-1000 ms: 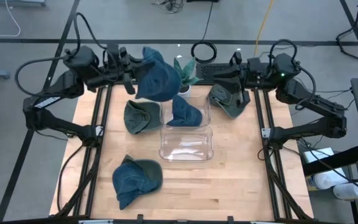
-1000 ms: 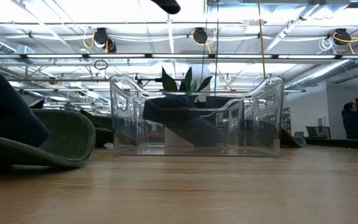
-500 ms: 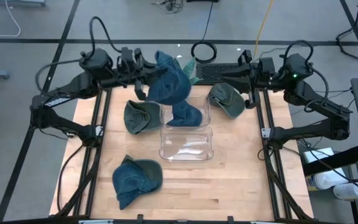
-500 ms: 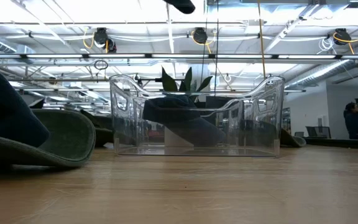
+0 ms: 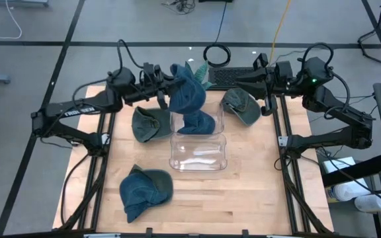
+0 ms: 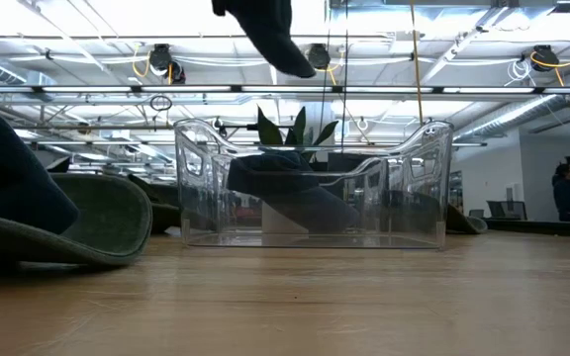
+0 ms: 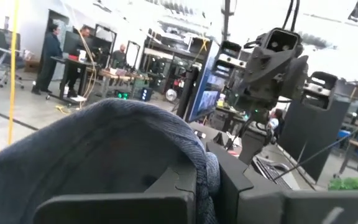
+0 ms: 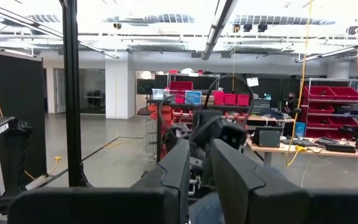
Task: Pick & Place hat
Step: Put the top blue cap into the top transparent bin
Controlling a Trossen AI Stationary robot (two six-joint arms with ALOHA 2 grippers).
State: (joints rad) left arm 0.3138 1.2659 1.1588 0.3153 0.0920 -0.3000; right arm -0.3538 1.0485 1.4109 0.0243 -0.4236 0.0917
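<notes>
My left gripper (image 5: 166, 88) is raised over the table's far side and is shut on a blue hat (image 5: 188, 96), which hangs above the far half of the clear bin (image 5: 198, 160). In the low view that hat (image 6: 265, 30) hangs high over the bin (image 6: 310, 183). Another blue hat (image 5: 197, 123) lies inside the bin's far half. A green hat (image 5: 149, 123) rests on the table left of the bin, a second green hat (image 5: 239, 106) right of it, and a third blue hat (image 5: 144, 190) near the front. My right gripper (image 5: 264, 92) hovers at the far right, open by a narrow gap. My left gripper pinches the blue hat's cloth edge (image 7: 209, 177) between its two fingers, coming level from the table's left. The hat is lifted clear and bulges out beyond the fingers, its lower part (image 6: 283, 61) hanging below them over the bin.
A potted plant (image 5: 197, 71) stands just beyond the bin at the far edge. The bin's near half (image 5: 198, 153) holds nothing. Bare wood lies at the near right (image 5: 243, 198). Black frame rails (image 5: 104, 132) run along both sides. People show in the room beyond (image 7: 51, 50).
My left gripper has carried the blue hat toward the table's right, from over the left green hat to above the bin, and the hat has come lower in the low view. My right gripper barely moved, staying at the far right.
</notes>
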